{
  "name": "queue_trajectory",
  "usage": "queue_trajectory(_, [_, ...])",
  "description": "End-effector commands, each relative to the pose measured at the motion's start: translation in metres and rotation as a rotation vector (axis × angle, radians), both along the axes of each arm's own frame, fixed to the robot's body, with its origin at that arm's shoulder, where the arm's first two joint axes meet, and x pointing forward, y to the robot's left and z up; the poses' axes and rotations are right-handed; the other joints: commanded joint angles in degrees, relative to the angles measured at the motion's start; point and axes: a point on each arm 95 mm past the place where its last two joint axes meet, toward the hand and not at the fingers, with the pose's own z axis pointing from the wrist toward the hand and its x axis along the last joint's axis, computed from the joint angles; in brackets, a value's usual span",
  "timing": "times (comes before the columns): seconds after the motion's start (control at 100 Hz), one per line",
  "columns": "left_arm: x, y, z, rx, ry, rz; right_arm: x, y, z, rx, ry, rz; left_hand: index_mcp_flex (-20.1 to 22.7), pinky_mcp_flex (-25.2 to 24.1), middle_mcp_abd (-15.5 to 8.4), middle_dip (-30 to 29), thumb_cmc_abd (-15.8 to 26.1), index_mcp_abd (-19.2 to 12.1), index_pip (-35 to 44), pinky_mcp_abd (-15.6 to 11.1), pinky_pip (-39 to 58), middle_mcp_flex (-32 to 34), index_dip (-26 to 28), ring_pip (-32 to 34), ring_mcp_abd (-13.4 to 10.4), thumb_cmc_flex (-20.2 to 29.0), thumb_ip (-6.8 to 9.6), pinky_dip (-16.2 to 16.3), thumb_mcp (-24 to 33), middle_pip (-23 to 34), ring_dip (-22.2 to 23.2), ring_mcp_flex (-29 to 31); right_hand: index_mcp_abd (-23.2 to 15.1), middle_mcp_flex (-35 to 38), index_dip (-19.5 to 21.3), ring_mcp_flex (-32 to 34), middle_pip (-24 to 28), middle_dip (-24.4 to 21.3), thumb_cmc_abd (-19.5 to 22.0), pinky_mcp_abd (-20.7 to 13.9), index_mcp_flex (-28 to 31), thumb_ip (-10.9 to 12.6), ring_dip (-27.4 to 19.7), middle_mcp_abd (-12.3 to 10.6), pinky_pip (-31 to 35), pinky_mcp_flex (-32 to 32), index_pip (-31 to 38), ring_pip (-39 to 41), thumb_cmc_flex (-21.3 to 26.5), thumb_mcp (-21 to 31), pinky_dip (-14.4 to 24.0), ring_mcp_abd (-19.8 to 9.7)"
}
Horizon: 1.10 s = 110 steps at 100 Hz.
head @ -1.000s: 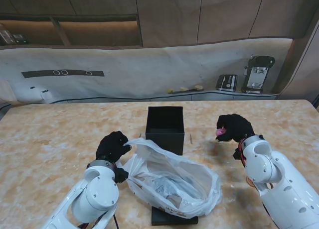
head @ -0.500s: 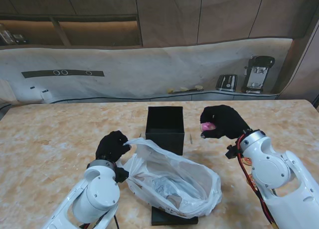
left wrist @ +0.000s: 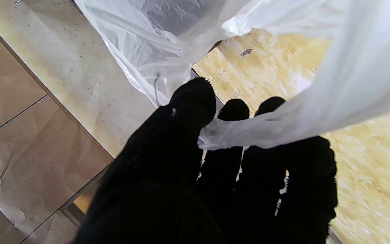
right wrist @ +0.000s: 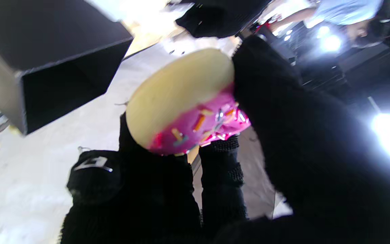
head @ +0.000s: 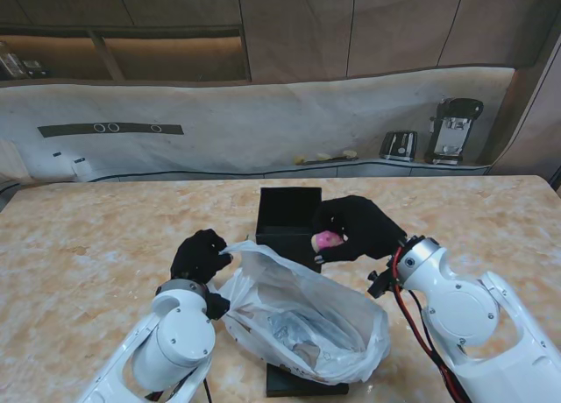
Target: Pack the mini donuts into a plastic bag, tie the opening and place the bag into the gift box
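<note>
From the stand camera, the left robot hand [head: 201,255] pinches the rim of the plastic bag [head: 302,311], which lies open on the worktop [head: 88,245] just nearer to me than the black gift box [head: 290,223]. The right robot hand [head: 355,229] hangs over the bag's mouth, clamped on a pink-iced mini donut [head: 327,239]. A flat black lid [head: 305,384] lies under the bag's near end.

In the left wrist view, the fingers [left wrist: 195,101] are closed on a fold of the plastic bag [left wrist: 283,125].

In the right wrist view, the mini donut [right wrist: 185,101], with sprinkles, sits gripped between thumb and fingers [right wrist: 222,162], the gift box [right wrist: 52,57] beside it.

By my reading, packing is under way: this donut is not yet dropped in, and tying and boxing remain.
</note>
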Motion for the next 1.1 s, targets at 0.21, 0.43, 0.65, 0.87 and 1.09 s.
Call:
queue_trajectory(0.21, [-0.003,-0.005,0.003,-0.031,0.008,0.001,-0.014,0.028,-0.015,0.007,0.139,0.118,-0.16,1.5,0.4,-0.59,-1.2,0.11,1.04,0.07,1.89,0.81,-0.6,1.67,-0.7,0.52,0.41,-0.54,0.36,0.35,0.84,1.55,-3.29,2.26,1.99,1.94,-1.06,3.87,2.35,-6.01,3.93,3.81,1.3,1.07,0.77,4.21,4.19,1.05,7.84,8.89,1.3,6.31])
queue_trajectory(0.43, [-0.004,-0.003,0.004,-0.037,0.006,0.015,-0.023,0.034,-0.023,0.011,0.238,0.189,-1.45,2.71,0.28,-1.29,-1.34,0.25,1.14,-0.44,1.85,1.3,0.14,1.55,-1.07,1.81,0.28,-1.2,-0.55,0.2,0.53,2.31,-2.63,2.18,1.97,2.39,-2.06,4.29,2.43,-5.32,3.75,4.01,1.22,1.42,-0.67,6.37,3.47,0.09,7.8,8.6,1.46,6.51])
queue_trajectory(0.65, [-0.006,-0.002,0.004,-0.043,0.006,0.018,-0.032,0.034,-0.028,-0.013,0.297,0.244,-1.8,4.02,0.27,-1.36,-1.31,0.42,1.64,-0.66,2.19,1.56,0.6,2.02,-1.32,2.22,0.4,-1.74,-1.35,0.07,0.35,3.11,-2.57,2.18,1.91,2.49,-2.58,4.33,2.67,-4.89,3.79,4.2,1.18,1.69,-1.52,7.3,2.93,-0.24,7.66,8.39,1.6,6.59])
queue_trajectory(0.87, [-0.007,-0.001,0.005,-0.044,0.005,0.019,-0.034,0.031,-0.03,-0.056,0.339,0.304,-1.58,4.34,0.4,-1.51,-1.28,0.55,1.67,-0.57,2.34,1.74,0.47,2.15,-1.19,2.26,0.44,-2.03,-1.7,0.08,0.17,3.34,-2.57,2.66,1.72,2.67,-3.19,4.18,2.55,-4.61,4.46,4.37,1.08,1.55,-2.0,7.85,2.42,-0.62,7.72,8.45,1.98,6.76])
queue_trajectory(1.09, [-0.009,-0.001,0.005,-0.05,0.003,0.02,-0.027,0.031,-0.04,-0.114,0.378,0.308,-1.51,4.61,0.38,-1.55,-1.37,0.42,1.69,-0.57,2.61,1.74,0.39,2.3,-1.24,2.31,0.5,-2.17,-1.83,0.16,0.07,3.48,-2.27,2.34,1.4,2.55,-4.29,4.03,2.82,-4.16,4.27,4.51,0.75,1.54,-3.07,7.52,1.62,-1.86,7.59,8.31,2.1,6.95])
